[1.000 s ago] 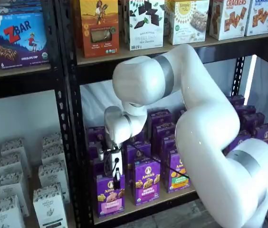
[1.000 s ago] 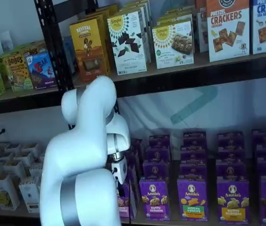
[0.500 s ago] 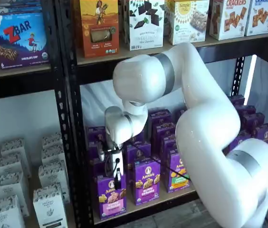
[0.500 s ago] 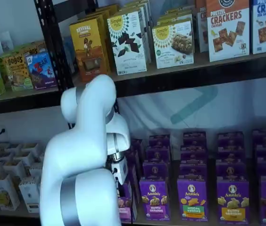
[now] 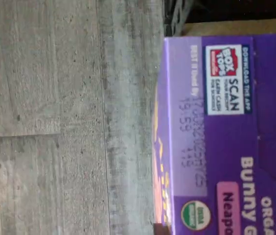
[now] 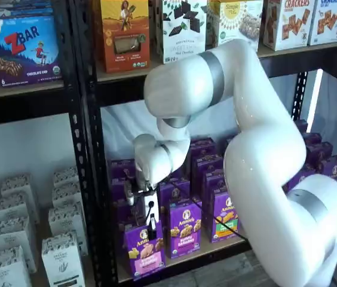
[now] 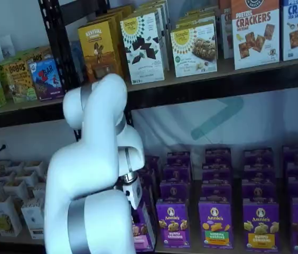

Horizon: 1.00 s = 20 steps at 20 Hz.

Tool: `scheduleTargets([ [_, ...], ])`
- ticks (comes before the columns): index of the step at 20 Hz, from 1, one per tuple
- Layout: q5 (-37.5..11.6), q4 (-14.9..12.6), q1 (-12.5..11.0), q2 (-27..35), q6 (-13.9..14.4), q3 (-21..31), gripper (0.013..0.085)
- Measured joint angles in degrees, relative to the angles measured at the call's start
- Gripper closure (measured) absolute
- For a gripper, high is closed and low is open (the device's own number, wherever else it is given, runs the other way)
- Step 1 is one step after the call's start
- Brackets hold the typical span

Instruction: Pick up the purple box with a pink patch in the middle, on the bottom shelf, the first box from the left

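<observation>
The purple box [image 6: 144, 250] sits at the front left of the bottom shelf [image 6: 180, 260], leaning forward off vertical — gripper [image 6: 152, 226] at its top edge, fingers seen side-on, so grip state cannot be told. Judged mid-pick: box engaged and tipped, not yet clear of the shelf — extraction remains

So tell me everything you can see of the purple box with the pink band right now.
The purple cardboard Annie's box with a pink lower band stands at the front edge of the light-brown bottom shelf board, tipped out of line with its upright neighbours. The front pictures tan snack pieces. The white gripper with black fingers sits on its top edge; the jaws' state is unclear. The top panel shows a Box Tops mark.
</observation>
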Motion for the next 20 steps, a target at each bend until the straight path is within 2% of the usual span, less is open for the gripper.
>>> scheduleTargets([
  [7, -4.3, -1.6, -0.5, -7.3, 0.9, 10.0, 0.061],
  [11, -5.6, -3.7, -0.8, -11.2, 2.7, 15.0, 0.061],
  [20, -7.6, -4.1, -1.4, -19.6, 2.6, 24.7, 0.061],
])
